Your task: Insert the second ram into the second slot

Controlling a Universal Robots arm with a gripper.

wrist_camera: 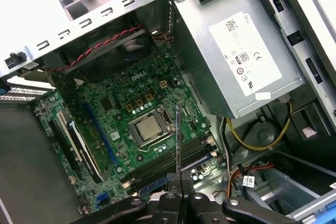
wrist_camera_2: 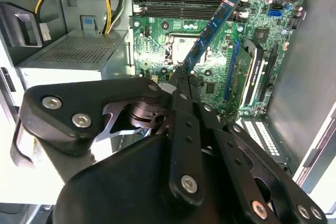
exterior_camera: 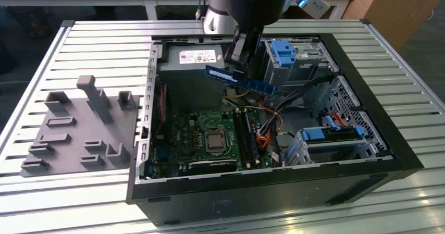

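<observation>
The second ram (exterior_camera: 240, 79), a thin blue stick with dark chips, hangs tilted above the open computer case (exterior_camera: 361, 156). My gripper (exterior_camera: 241, 62) is shut on the stick's upper edge. In the second wrist view the black fingers (wrist_camera_2: 185, 108) pinch the middle of the ram (wrist_camera_2: 212, 27), which slants over the green motherboard (wrist_camera_2: 157, 30). In the first wrist view the ram (wrist_camera: 178, 135) appears edge-on as a thin line above the gripper (wrist_camera: 179, 182). The long dark memory slots (exterior_camera: 245, 134) (wrist_camera_2: 178, 3) (wrist_camera: 168, 163) lie beside the processor socket (wrist_camera: 148, 128), below the stick and apart from it.
A grey power supply (exterior_camera: 191, 62) (wrist_camera: 236, 61) fills the case's back corner. Blue drive-bay clips (exterior_camera: 285, 51) (exterior_camera: 334, 135) and loose cables (exterior_camera: 268, 114) crowd the exterior view's right side. A grey holder block (exterior_camera: 80, 127) stands on the slatted table (exterior_camera: 90, 46) at the exterior view's left.
</observation>
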